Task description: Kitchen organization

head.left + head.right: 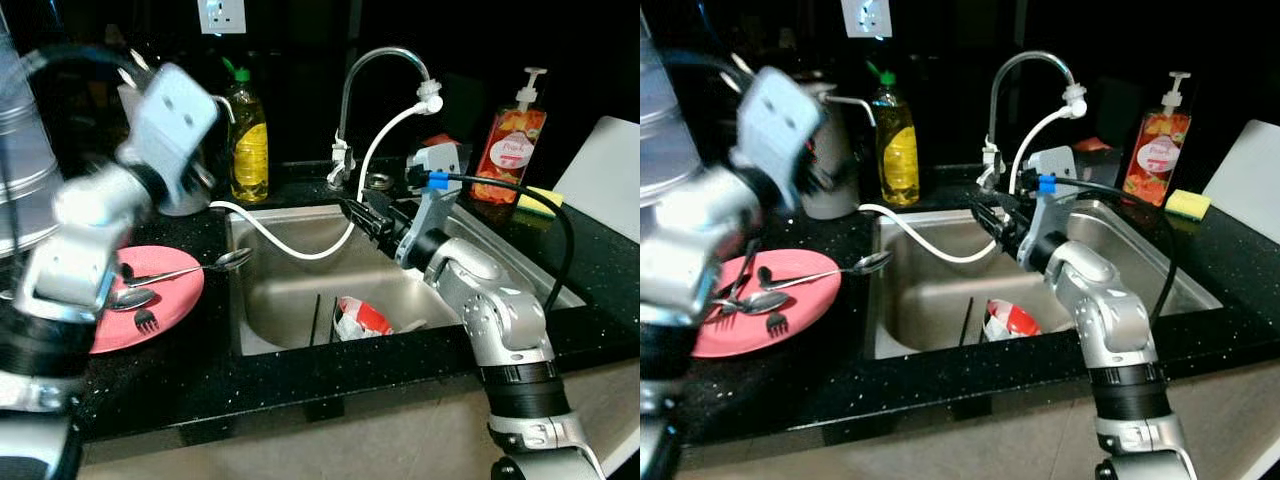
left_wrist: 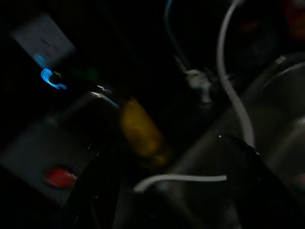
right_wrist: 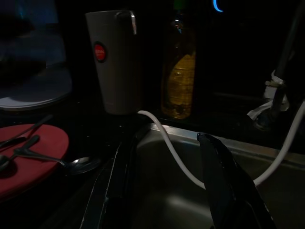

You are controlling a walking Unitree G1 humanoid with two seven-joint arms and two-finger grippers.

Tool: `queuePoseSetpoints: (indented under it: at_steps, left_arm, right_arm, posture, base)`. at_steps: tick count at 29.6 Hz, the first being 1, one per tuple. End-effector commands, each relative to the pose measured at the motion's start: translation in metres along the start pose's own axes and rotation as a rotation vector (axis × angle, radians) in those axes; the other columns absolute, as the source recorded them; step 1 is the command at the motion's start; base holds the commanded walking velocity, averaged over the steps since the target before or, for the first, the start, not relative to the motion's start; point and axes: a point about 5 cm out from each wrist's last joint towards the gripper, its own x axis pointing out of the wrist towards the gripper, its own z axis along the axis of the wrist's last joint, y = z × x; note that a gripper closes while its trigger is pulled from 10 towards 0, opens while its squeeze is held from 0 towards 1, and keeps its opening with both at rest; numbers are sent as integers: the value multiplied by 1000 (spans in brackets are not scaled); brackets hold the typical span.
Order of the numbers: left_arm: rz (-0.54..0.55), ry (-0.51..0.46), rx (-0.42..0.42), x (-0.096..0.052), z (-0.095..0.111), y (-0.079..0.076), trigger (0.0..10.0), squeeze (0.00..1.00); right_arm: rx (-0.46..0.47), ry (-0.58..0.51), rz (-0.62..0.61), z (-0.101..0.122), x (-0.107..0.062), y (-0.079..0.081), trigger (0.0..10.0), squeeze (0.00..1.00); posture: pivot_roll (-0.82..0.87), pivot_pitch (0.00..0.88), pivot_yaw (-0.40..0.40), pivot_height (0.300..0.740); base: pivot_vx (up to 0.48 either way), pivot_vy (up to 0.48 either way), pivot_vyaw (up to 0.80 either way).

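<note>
On the black surface, nearest of all, a pink plate is seen with spoons and a fork laid on it. One long spoon is stuck out past the plate's rim toward the sink. It could be bumped and knocked into the sink if an arm is swung low past it. Inside the sink, a red and white wrapper is seen lying at the bottom, next to thin dark sticks. A white hose is draped from the tap across the sink and onto the surface. The hose could be snagged and tugged by the right claw, because the claw is held just beside it over the sink. In the right wrist view the two black fingers are seen spread well apart, with nothing held between them. The left claw is lifted high over the plate side and looks blurred; its fingers are also spread apart and empty. Farther back, a white jug, a yellow bottle, a red soap pump and a yellow sponge are stood by the wall.
</note>
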Motion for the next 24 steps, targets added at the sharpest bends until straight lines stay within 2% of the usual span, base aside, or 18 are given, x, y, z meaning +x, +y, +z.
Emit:
queuePoseSetpoints:
  at_steps: [1,3,4,9,15,24]
  left_arm:
    - [-25,-22,-84,-1,1,-8,10000,0]
    - [-34,-36,-223,-1,-2,-19,10000,0]
    - [-34,-36,-223,-1,-2,-19,10000,0]
    - [-30,-138,-463,-4,8,-33,10000,0]
    - [-45,-181,-557,-6,13,-44,10000,0]
    - [-49,-170,-669,-10,15,-57,10000,0]
  right_arm:
    - [3,2,1,-1,-2,1,10000,0]
    - [6,2,1,-2,-2,1,10000,0]
    - [6,2,1,-2,-2,1,10000,0]
    - [15,-1,-3,-2,-2,2,10000,0]
    - [28,-9,-13,-3,-3,2,10000,0]
    - [56,-37,-24,1,-3,7,10000,0]
  posture:
    - [-18,45,-19,740]
    - [-18,44,-18,740]
    - [-18,44,-18,740]
    - [-18,45,-18,740]
    - [-18,47,-20,740]
    - [-18,49,-20,740]
  base:
    - [0,0,0]
    - [0,0,0]
    - [0,0,0]
    - [0,0,0]
    - [0,0,0]
    - [0,0,0]
